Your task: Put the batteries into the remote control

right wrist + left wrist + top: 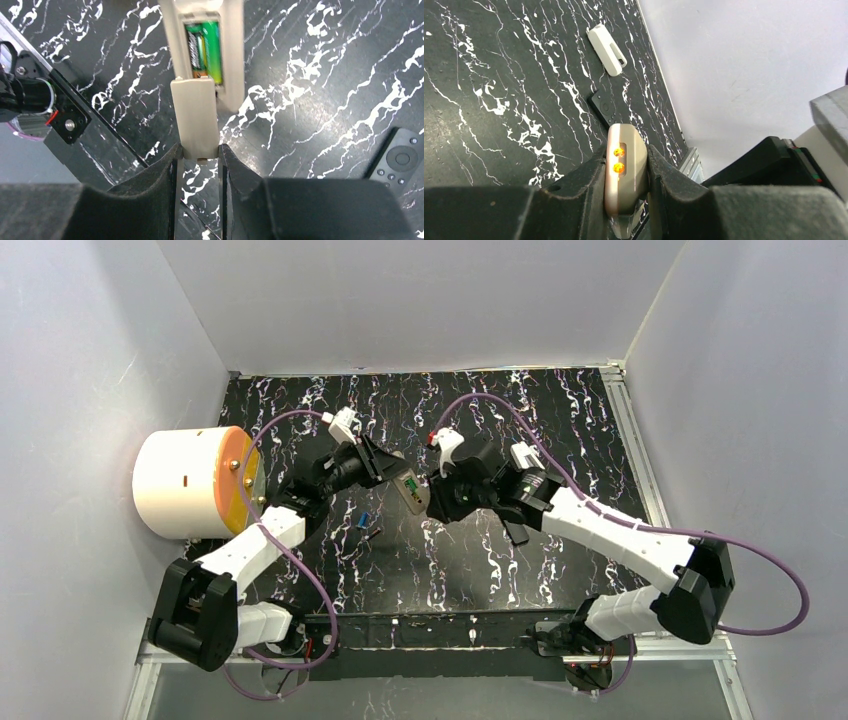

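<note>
My left gripper (626, 190) is shut on the beige remote control (625, 167), clamping the end that carries two orange lights. In the right wrist view the remote (232, 60) shows its open compartment with green batteries (206, 46) lying inside. My right gripper (200, 155) is shut on the beige battery cover (195, 115), whose far end touches the compartment's near edge. From above, both grippers meet over the mat's middle, at the remote (407, 487). A blue battery (364, 521) and a dark one (374, 534) lie loose on the mat near the left arm.
A white drum with an orange face (190, 482) stands at the left edge. A black remote (397, 160) lies on the marbled mat under the right arm. A white clip-like piece (606, 50) lies by the right arm.
</note>
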